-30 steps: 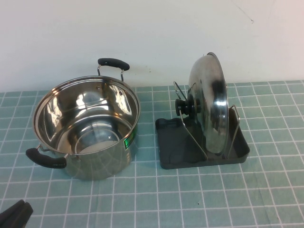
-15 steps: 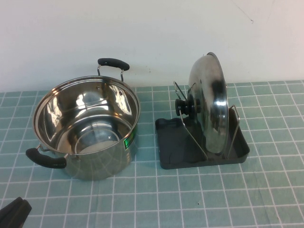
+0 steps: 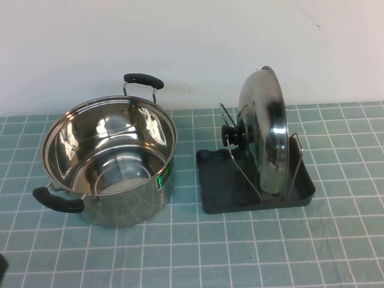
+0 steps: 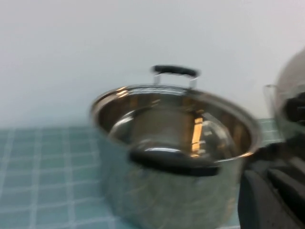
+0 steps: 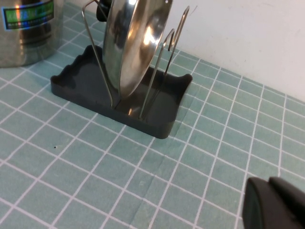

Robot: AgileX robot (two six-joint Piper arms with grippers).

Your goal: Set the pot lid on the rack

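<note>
The pot lid (image 3: 271, 129) is polished, mirror-bright steel with a black knob (image 3: 231, 135) of matt plastic look. It stands in the rack (image 3: 216, 192), a dark grey, smooth, slightly glossy plastic tray with thin bare metal wires (image 3: 245, 174). Beside the rack, the pot (image 3: 111, 159) is shiny steel with matt black handles (image 3: 143, 79).

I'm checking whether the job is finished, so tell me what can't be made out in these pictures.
- Left gripper: a dark blurred mass cut off at the left wrist view's edge; fingers unreadable, only a dark sliver in the high view.
- Right gripper: only a dark tip at the right wrist view's corner.
- Pot lid: upright between the rack's wires; its top is cut off in the right wrist view.
- Pot: label too small to read.
</note>
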